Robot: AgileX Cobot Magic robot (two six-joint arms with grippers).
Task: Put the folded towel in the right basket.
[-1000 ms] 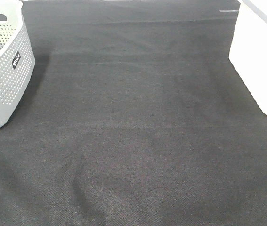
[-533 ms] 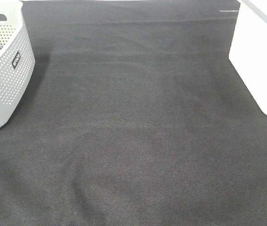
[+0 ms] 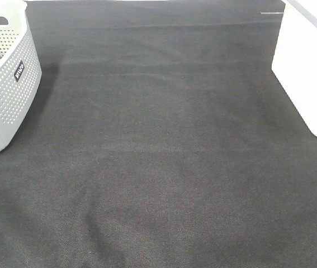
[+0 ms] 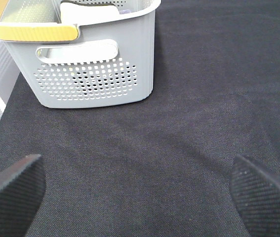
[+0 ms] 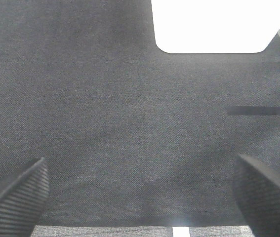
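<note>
The grey perforated basket [image 3: 4, 84] stands at the table's far left; the left wrist view shows it [image 4: 95, 74] with a yellow handle [image 4: 36, 32]. A pale folded thing [image 4: 90, 11], apparently the towel, lies inside it, mostly hidden by the rim. The white right basket [image 3: 309, 72] stands at the right edge and also shows in the right wrist view [image 5: 219, 24]. My left gripper [image 4: 140, 197] is open and empty over the black cloth, short of the grey basket. My right gripper [image 5: 140, 197] is open and empty, short of the white basket. Neither arm shows in the exterior high view.
A black cloth [image 3: 164, 156] covers the table between the two baskets. A dark strip [image 5: 260, 111] lies on the cloth near the white basket. The table's edge [image 5: 130, 231] shows just under my right gripper.
</note>
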